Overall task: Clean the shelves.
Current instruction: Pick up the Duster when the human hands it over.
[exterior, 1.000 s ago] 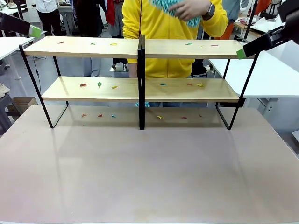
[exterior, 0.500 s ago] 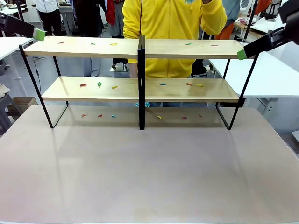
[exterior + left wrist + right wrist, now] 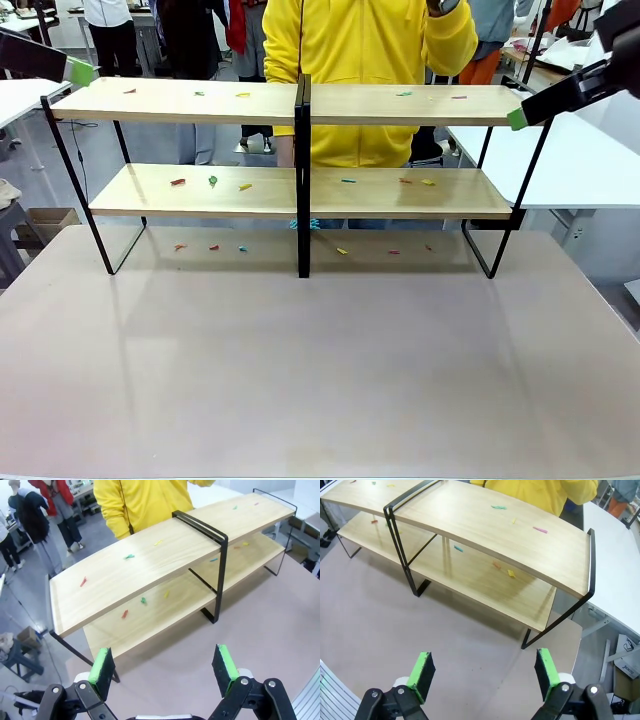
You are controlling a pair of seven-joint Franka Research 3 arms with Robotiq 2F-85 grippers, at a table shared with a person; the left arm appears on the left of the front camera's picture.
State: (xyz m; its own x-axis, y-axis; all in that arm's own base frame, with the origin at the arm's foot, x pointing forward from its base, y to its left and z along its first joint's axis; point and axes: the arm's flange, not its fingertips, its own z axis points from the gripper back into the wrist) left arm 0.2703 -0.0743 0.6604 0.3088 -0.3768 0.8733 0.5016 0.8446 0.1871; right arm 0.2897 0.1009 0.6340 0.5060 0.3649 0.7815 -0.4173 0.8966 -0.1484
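The robot's left hand [image 3: 163, 666] hangs with its green pads spread wide and nothing between them, and the right hand [image 3: 485, 672] is spread and empty in the same way. The bench [image 3: 320, 380] carries the shelves [image 3: 200, 100], which stand upright toward its far side with a person in a yellow top [image 3: 360, 60] just behind them. Both light-wood boards are dotted with small coloured scraps [image 3: 212, 181], perhaps paper or plastic, though they are too small to tell, and a few more lie on the bench under the lower board. No scrap looks cleared yet, so the step in hand seems to be the approach. To do it well, I judge that each hand should keep to its own half, split by the central black upright [image 3: 303, 170]. It should start on the top board and come in clear of the thin end frames. The scraps look flat and light, so the pads would need to drop right to the wood and close narrowly. A careless sweep could knock pieces onto the lower tier. Seen from the left wrist, the shelves lie ahead of and below the left hand, their left end nearest and well apart from the pads. Seen from the right wrist, the right end lies likewise ahead of and below the right hand, untouched.
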